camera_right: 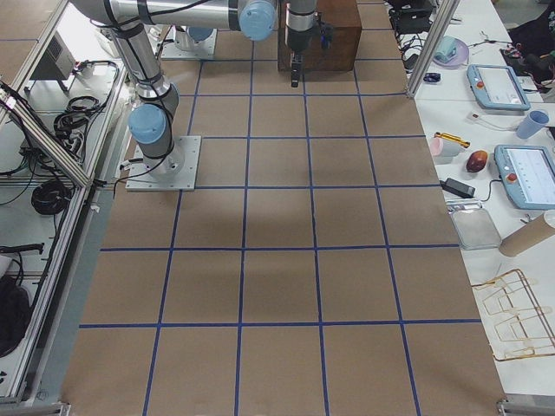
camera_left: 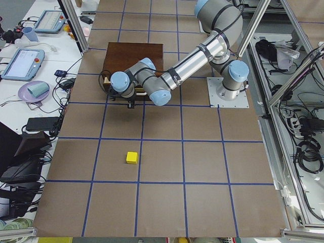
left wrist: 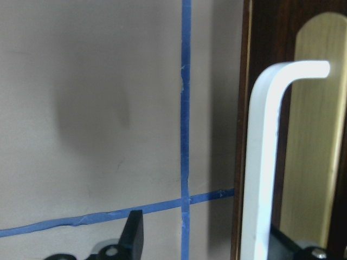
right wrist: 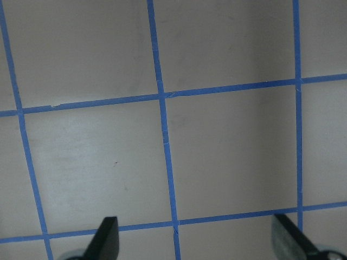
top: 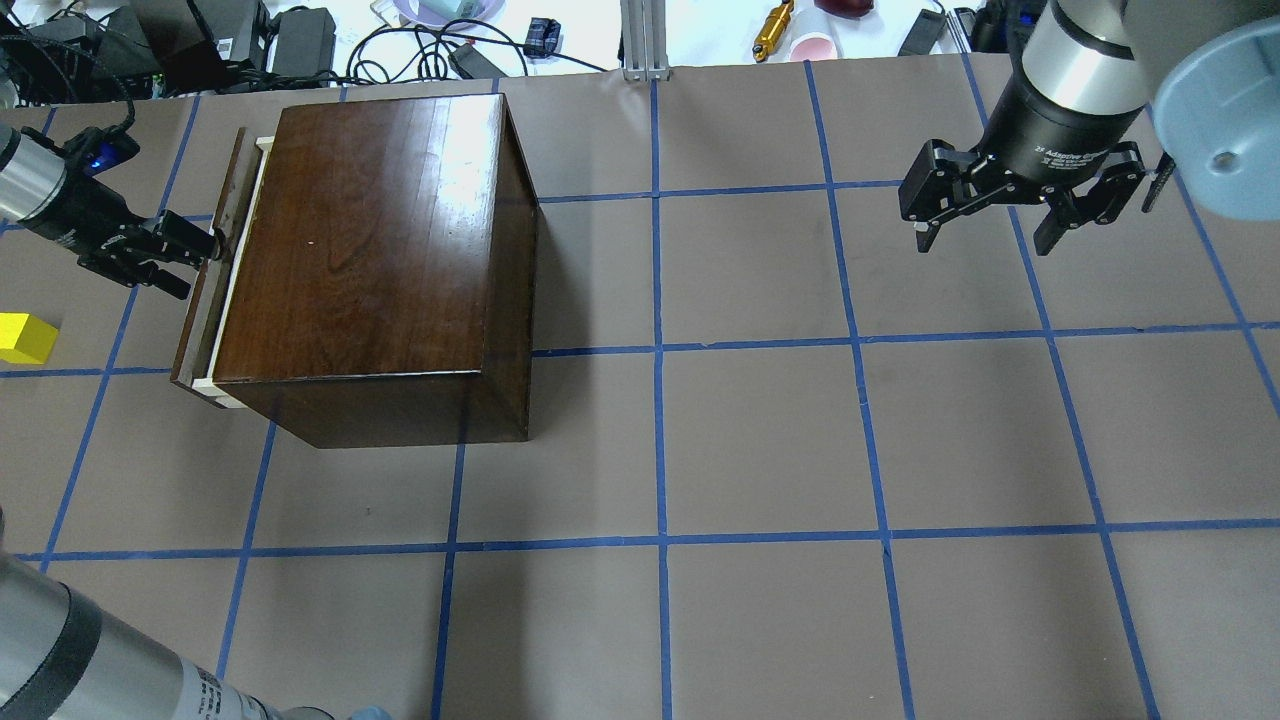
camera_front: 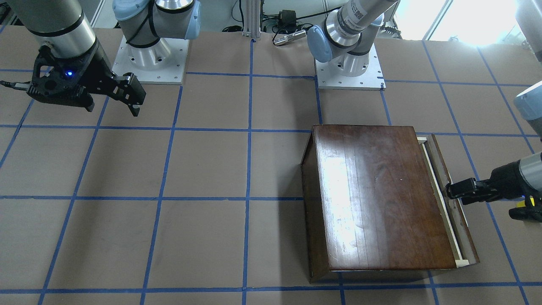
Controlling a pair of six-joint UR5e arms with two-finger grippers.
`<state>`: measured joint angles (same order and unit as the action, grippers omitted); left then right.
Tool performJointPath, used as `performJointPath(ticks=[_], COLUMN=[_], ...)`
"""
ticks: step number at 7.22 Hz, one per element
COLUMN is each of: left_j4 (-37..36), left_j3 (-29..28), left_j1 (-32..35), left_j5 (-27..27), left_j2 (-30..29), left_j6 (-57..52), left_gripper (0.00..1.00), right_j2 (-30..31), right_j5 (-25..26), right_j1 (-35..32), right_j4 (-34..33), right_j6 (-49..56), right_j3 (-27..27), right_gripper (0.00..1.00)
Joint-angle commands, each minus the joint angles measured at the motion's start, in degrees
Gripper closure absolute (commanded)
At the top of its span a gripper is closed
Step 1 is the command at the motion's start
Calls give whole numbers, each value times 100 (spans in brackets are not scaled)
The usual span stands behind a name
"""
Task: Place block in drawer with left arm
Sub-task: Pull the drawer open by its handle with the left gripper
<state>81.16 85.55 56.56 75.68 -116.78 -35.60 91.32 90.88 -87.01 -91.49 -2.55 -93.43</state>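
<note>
Block (top: pixel 27 338): small, bright yellow, sharp-edged. It sits flat on the taped table (top: pixel 760 440), out past the drawer front and apart from it, touching nothing. Drawer (top: pixel 207 290): drawn out only a little from the dark wooden box (top: pixel 370 250). A narrow strip of pale wood side shows between the worn dark-brown front and the box; the inside cannot be seen. Left arm (top: pixel 22 185): silver-grey, reaching steeply down to the drawer front. The black left gripper (top: pixel 203 244) is at about mid-length of the front, fingers spread. In the wrist view the drawer's white handle (left wrist: pixel 260 162) stands between them, close to one finger; contact cannot be told.
</note>
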Motion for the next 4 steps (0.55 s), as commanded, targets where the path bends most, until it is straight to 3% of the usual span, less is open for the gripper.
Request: performJointPath(ticks=[1,4], left_j4=[5,5], left_j3=[-65,-74], left_j1=[-40,-49], left_j5=[17,61], left_j2=[-29,-29], left_j6=[-35,-44], left_gripper=[29,29], right_j2=[0,0], right_j5=[0,0], right_j1=[0,0], right_j4=[0,0], right_j6=[0,0], right_j3=[0,0], right_gripper=[0,0])
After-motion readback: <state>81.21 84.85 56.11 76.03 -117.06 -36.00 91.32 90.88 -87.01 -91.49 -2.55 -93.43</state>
